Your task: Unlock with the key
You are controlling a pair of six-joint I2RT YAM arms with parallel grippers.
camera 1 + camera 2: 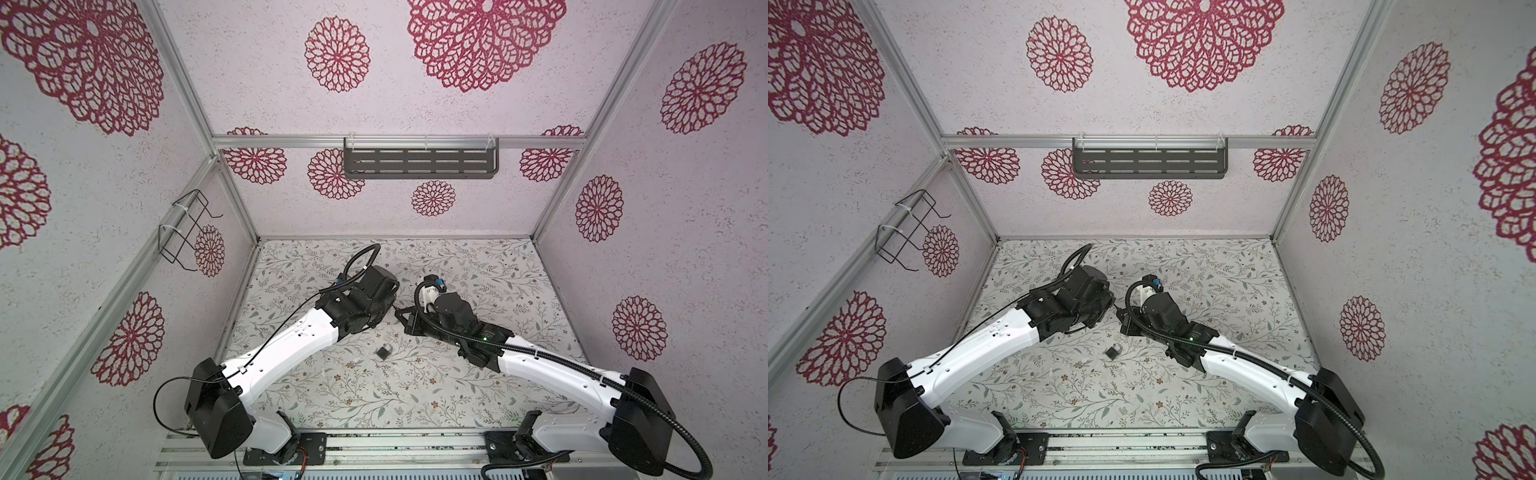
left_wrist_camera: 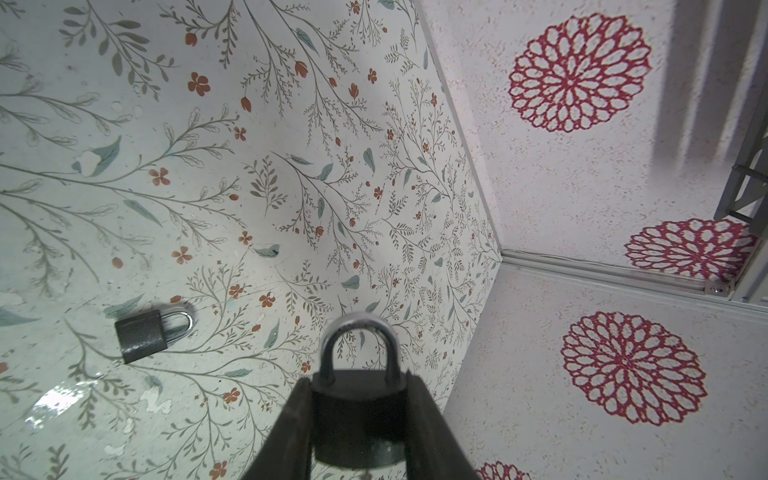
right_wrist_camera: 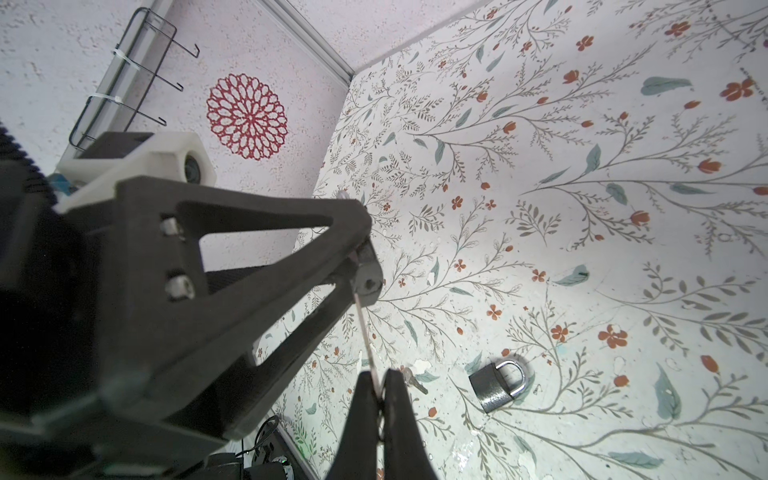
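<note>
left hand [image 2: 358, 376] clamps padlock [image 2: 357, 411]; right hand [image 3: 379, 374] pinches key [image 3: 364, 328]

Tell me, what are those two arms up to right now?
Left jaws clamp padlock, shackle closed. Right jaws pinch key, tip at the padlock's base. Spare padlock lies aside.

Small padlock [image 1: 383, 352] on floral table [image 1: 415, 395]
</note>
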